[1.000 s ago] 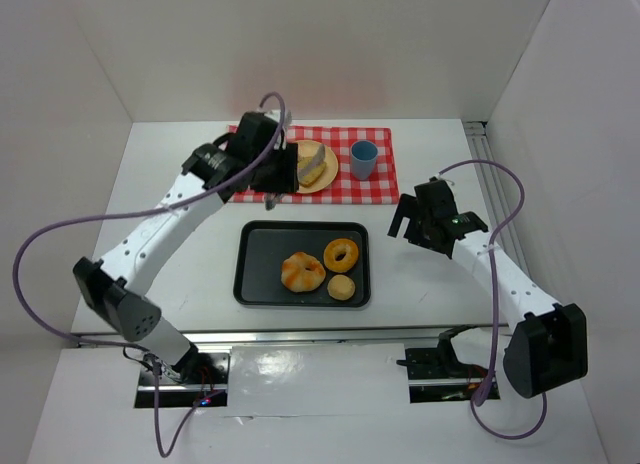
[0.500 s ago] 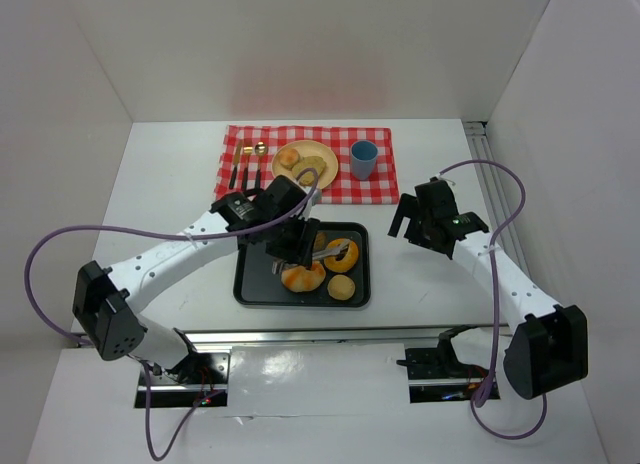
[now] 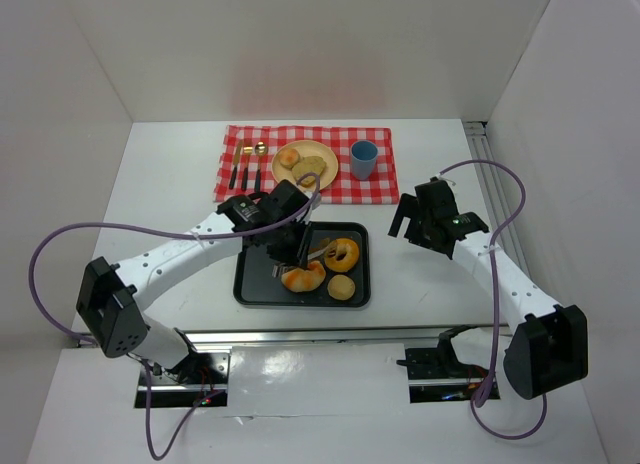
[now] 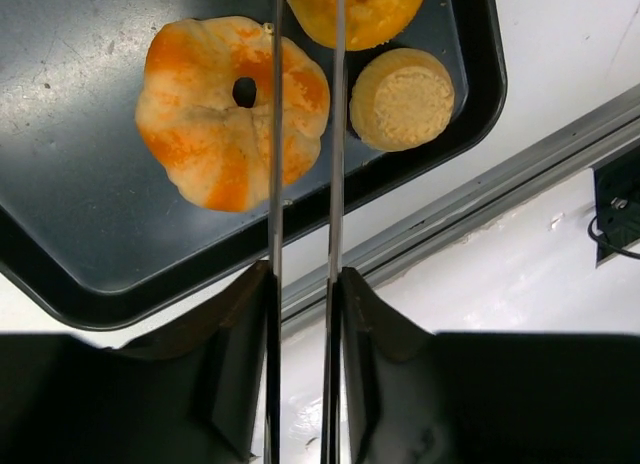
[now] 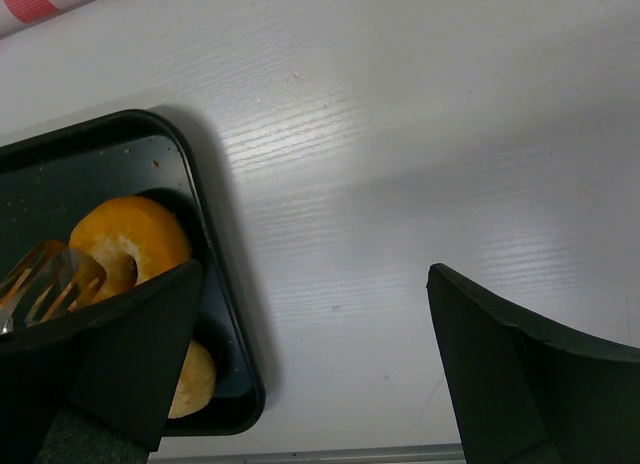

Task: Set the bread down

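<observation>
A black tray (image 3: 250, 284) holds a pumpkin-shaped bread (image 3: 303, 276), a ring doughnut (image 3: 343, 254) and a small round bun (image 3: 342, 288). My left gripper (image 3: 290, 246) is over the tray, shut on metal tongs (image 3: 322, 252). In the left wrist view my gripper (image 4: 303, 284) holds the tongs (image 4: 275, 134) with their blades slightly apart. They pass over the pumpkin bread (image 4: 220, 124) toward the doughnut (image 4: 380, 9), beside the bun (image 4: 403, 99). The tong tips touch the doughnut (image 5: 130, 239) in the right wrist view. My right gripper (image 3: 413, 216) is open and empty over the bare table right of the tray.
A red checked cloth (image 3: 385, 184) at the back carries a wooden plate (image 3: 322, 176) with two bread pieces, a blue cup (image 3: 363, 159), and a fork and spoon (image 3: 245, 164). The table's front rail (image 4: 480, 199) runs just past the tray's near edge.
My left arm has swung from the plate on the cloth back to the tray with the tongs. Two bread pieces now show on the plate. The right arm has not moved.
</observation>
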`<state>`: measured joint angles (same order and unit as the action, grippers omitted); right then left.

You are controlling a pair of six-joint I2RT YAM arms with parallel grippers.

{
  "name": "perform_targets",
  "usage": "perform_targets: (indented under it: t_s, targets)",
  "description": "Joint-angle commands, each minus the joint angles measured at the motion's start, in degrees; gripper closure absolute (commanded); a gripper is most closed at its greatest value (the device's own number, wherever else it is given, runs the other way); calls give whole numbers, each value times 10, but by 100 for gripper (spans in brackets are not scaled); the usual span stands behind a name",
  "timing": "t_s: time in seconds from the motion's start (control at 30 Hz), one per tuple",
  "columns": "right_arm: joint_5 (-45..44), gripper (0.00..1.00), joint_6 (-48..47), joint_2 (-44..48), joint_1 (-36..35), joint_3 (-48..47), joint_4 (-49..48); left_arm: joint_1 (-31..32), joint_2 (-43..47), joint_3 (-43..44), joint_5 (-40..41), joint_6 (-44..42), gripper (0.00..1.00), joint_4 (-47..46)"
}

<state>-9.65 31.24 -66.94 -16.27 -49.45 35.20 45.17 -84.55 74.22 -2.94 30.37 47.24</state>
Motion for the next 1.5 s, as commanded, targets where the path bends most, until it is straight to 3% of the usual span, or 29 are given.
perform_targets:
  t_s: [0.0, 0.03, 0.17, 0.47, 0.73, 1.07, 1.13, 1.3, 1.47]
  targets:
    - [-5, 0, 3, 8, -5, -12, -3, 3, 0, 1, 0, 4, 61, -18]
    - [-5, 0, 3, 8, -5, -12, -3, 3, 0, 1, -6, -1, 71, -18]
    - [-5, 0, 3, 8, -5, -12, -3, 3, 0, 42, 16, -8, 90, 17]
    - [-5, 0, 3, 8, -5, -6, -3, -55, 6, 174, 102, -16, 91, 82]
    - [-5, 0, 3, 14, -5, -6, -3, -127, -87, 250, 156, 59, 91, 4]
    - [-12, 0, 3, 8, -5, -6, -3, -177, -249, 383, 140, 46, 91, -25]
    - [-12, 0, 3, 8, -5, -6, -3, -183, -274, 390, 135, 46, 90, -25]
    - [-12, 0, 3, 8, -5, -6, -3, -188, -294, 410, 120, 46, 62, -19]
    - [-12, 0, 3, 8, -5, -6, -3, -188, -266, 422, 120, 35, 46, -8]
